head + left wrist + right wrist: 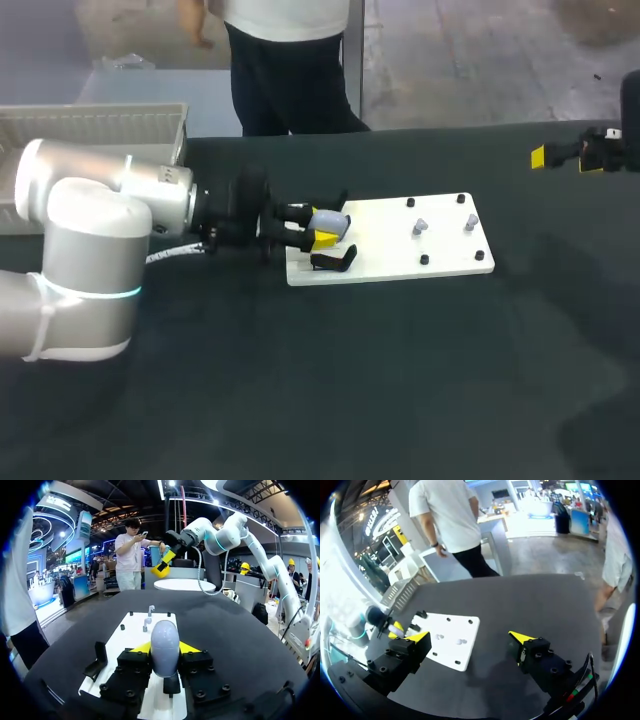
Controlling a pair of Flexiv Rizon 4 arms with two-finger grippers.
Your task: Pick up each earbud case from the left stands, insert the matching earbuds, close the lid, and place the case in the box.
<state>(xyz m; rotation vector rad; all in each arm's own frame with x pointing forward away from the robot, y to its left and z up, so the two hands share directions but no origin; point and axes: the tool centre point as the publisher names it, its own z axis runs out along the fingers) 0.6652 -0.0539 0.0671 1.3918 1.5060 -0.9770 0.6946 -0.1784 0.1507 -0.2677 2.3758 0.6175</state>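
Grey egg-shaped earbud case (165,647): clamped between left pincer (165,649) tips at the left end of the white rectangular board (400,262); long axis along the fingers, pointing toward the board's right end. Right pincer (470,639): fingers apart, nothing held.

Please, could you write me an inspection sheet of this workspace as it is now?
surface: dark table, white board on it.
job's things: grey case in the left hand over the board's left end; black stand beside it; two earbuds on the board; box at the table's back left.
clutter: nothing seen.
hands: left hand shut on case; right hand open, empty.
cables: white cable behind the left hand.
surroundings: people near the table, exhibition hall beyond.
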